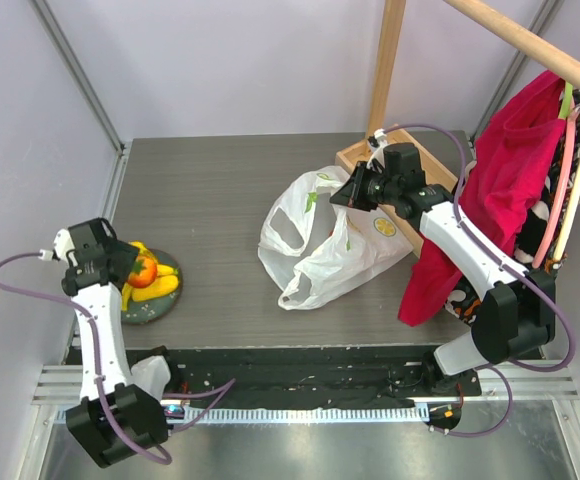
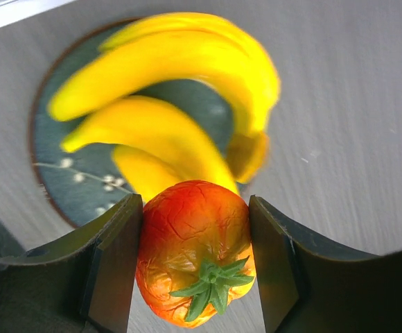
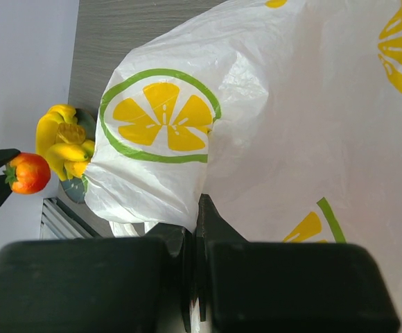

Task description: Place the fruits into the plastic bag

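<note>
My left gripper (image 1: pixel 138 270) is shut on the red-orange round fruit (image 2: pixel 195 253), green calyx toward the camera, well above the grey plate (image 1: pixel 152 308). The yellow banana bunch (image 2: pixel 166 104) lies on that plate (image 2: pixel 55 159). The fruit also shows in the top view (image 1: pixel 143 270) and the right wrist view (image 3: pixel 28 173). My right gripper (image 1: pixel 338 198) is shut on the upper edge of the white plastic bag (image 1: pixel 325 240) with lemon print (image 3: pixel 161 114), pinching the film between its fingers (image 3: pixel 208 222). The mango-like and orange fruits are out of view.
A wooden box (image 1: pixel 400 165) stands at the back right under a wooden frame (image 1: pixel 390 60). A red cloth (image 1: pixel 490 190) hangs from the rail beside my right arm. Grey walls close the left and back sides.
</note>
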Controlling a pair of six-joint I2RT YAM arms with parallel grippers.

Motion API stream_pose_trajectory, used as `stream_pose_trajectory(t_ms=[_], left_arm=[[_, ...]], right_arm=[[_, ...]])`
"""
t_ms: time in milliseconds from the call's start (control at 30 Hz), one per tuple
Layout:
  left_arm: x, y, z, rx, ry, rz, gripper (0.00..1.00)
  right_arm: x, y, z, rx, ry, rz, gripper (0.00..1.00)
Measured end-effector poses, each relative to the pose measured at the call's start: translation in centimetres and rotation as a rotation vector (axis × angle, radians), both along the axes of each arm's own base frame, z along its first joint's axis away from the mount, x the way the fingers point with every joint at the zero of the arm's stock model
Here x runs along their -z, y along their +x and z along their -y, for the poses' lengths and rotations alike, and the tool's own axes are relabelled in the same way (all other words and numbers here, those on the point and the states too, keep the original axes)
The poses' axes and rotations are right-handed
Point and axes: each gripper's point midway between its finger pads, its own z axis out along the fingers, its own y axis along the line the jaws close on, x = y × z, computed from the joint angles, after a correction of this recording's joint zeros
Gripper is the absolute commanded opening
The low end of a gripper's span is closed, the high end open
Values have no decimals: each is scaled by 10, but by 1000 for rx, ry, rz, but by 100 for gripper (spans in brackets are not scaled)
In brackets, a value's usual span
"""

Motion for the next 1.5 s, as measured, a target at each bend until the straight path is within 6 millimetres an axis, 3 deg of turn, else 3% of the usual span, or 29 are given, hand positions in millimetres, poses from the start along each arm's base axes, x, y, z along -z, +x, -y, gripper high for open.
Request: stream_pose_trajectory(t_ms=[267,533,933,1067,1333,1500], left_arm=[[-51,45,38,168,54,144,50],[-47,71,85,295,14,152,51],[-79,99,202,549,-22,256,52],[-88,106,248,630,-43,286,53],[-124,108,362,841,-107,390,55],[-124,110,406,907,-140,416,56]], right_arm=[[0,1,1,7,-3,3,1],[0,1,2,11,-6,4,1],[0,2,2,14,-7,4,1],[0,2,2,15,-9,3,1],[2,2,4,23,-16,-2,1],[2,1,4,24,-18,-5,1]])
